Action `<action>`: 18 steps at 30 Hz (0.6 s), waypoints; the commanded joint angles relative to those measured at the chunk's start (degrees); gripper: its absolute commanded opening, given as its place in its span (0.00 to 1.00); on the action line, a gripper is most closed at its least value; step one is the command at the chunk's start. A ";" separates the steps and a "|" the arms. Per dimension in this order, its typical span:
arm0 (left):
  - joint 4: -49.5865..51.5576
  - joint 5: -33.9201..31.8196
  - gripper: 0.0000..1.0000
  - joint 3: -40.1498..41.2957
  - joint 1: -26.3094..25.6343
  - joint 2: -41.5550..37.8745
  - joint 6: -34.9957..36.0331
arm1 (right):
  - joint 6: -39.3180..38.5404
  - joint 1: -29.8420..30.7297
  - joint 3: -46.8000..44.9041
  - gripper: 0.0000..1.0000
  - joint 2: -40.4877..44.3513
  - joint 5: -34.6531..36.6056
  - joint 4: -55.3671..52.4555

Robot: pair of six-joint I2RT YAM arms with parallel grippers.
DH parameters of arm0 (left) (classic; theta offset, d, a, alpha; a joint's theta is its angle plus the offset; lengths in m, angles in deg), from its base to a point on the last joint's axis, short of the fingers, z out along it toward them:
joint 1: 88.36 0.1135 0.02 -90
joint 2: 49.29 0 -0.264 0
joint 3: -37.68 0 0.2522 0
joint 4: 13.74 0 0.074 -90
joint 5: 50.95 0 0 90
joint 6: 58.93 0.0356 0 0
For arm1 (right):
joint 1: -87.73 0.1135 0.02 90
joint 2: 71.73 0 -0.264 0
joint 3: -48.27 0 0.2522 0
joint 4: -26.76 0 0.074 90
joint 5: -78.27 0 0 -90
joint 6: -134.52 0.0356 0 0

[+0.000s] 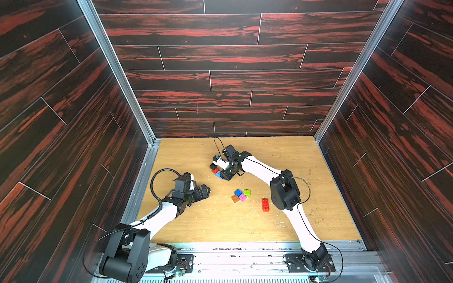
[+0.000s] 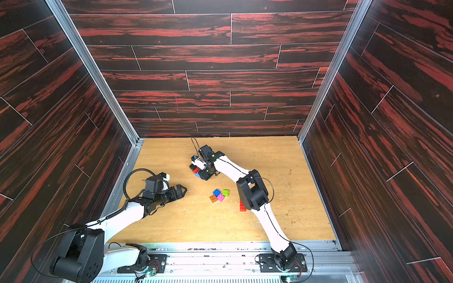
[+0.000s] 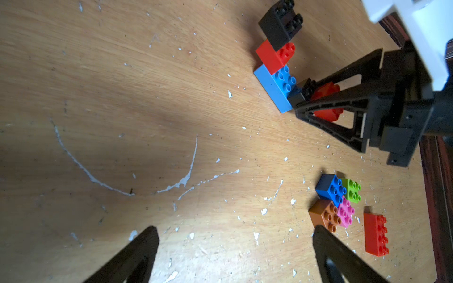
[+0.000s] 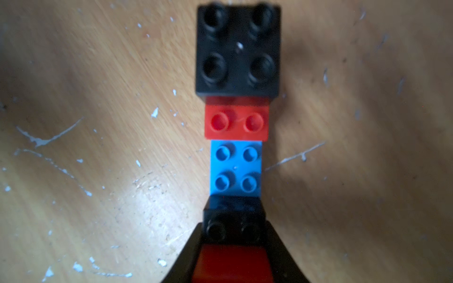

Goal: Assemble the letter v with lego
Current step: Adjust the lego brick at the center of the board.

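While left hand (image 3: 235, 230) gapes wide | right hand (image 4: 234, 229) flanks red brick (image 4: 234, 263), grip unclear

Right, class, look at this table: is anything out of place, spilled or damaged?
No bricks look broken or spilled. The table itself is odd: curved white scratches and pale flecks scar the wood in the left wrist view, and greenish crumbs lie scattered on the right arm's side.

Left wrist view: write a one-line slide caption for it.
Right gripper flanking a red brick at the end of the stepped lego build; five loose bricks wait nearby.
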 commanded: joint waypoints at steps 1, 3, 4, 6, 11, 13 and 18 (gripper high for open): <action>0.38 -0.69 1.00 -0.77 0.19 -0.75 1.00 | 2.23 0.06 4.03 0.50 -3.37 -0.46 -5.88; 0.62 -0.75 1.00 -0.78 0.22 -0.92 1.08 | 2.58 0.13 6.74 0.55 -4.41 -0.42 -7.17; 0.77 -0.78 1.00 -0.79 0.30 -1.03 1.10 | 2.73 0.15 7.58 0.56 -4.87 -0.24 -7.63; 0.84 -0.95 1.00 -0.70 0.31 -1.43 1.09 | 2.95 0.49 8.65 0.58 -5.44 0.49 -8.07; 0.82 -0.97 1.00 -0.61 0.23 -1.69 0.97 | 3.54 1.42 9.34 0.59 -6.46 2.81 -6.99; 0.84 -1.06 1.00 -0.46 0.23 -1.82 1.00 | 3.96 1.42 10.34 0.58 -7.18 3.22 -6.94; 1.02 -1.12 1.00 -0.41 0.20 -2.09 0.92 | 4.71 1.47 13.00 0.52 -9.09 2.96 -7.45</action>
